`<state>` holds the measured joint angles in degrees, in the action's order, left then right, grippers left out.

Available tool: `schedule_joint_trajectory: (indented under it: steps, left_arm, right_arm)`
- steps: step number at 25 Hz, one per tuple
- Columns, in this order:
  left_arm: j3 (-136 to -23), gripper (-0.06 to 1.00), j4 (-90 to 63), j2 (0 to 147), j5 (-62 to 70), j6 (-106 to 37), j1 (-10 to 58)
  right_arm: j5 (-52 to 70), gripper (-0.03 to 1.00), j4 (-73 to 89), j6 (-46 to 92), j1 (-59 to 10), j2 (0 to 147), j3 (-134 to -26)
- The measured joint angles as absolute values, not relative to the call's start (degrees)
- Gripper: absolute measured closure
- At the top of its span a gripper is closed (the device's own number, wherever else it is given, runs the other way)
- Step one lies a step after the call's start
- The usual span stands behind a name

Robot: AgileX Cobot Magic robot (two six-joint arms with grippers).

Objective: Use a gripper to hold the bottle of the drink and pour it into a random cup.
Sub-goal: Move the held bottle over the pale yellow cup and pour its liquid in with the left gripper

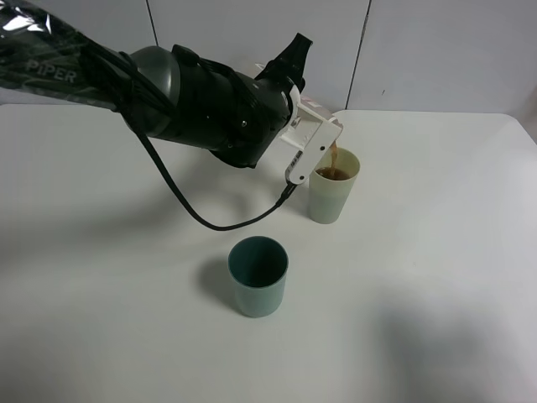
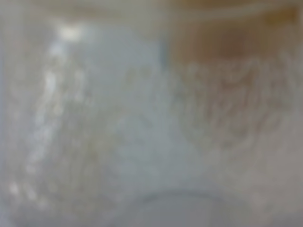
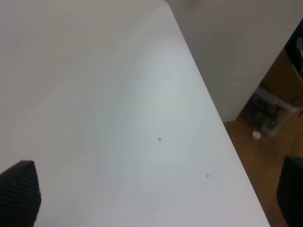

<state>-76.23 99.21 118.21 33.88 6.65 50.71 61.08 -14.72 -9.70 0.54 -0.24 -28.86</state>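
Note:
My left gripper (image 1: 321,133), a black claw on the black arm, is shut on the bottle of the drink (image 1: 319,109) and holds it tipped over the pale yellow-green cup (image 1: 331,191). The fingers hide most of the bottle. A thin brown stream (image 1: 334,154) runs from its mouth into the cup, which holds brown liquid (image 1: 335,174). The left wrist view is filled by a blurred close-up of the clear bottle (image 2: 142,123), with brown liquid (image 2: 227,42) at one corner. My right gripper (image 3: 156,198) is open and empty over bare table; it is out of the exterior view.
A shorter dark teal cup (image 1: 258,275) stands empty on the white table (image 1: 436,277), nearer the front than the yellow-green cup. A black cable (image 1: 210,220) hangs from the left arm. The right wrist view shows the table's edge (image 3: 208,104) and floor beyond.

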Motion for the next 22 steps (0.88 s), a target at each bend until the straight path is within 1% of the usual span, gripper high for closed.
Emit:
schedule_joint_trajectory:
  steps: [17, 22]
  left_arm:
    - [-76.23, 0.61, 99.21, 118.21, 34.41, 6.58, 51.99]
    - [-76.23, 0.61, 99.21, 118.21, 34.41, 2.82, 51.99]
  right_arm:
    - [61.08, -0.03, -14.72, -9.7, 0.54, -0.24, -28.86]
    - [61.08, -0.03, -14.72, -9.7, 0.54, -0.24, -28.86]
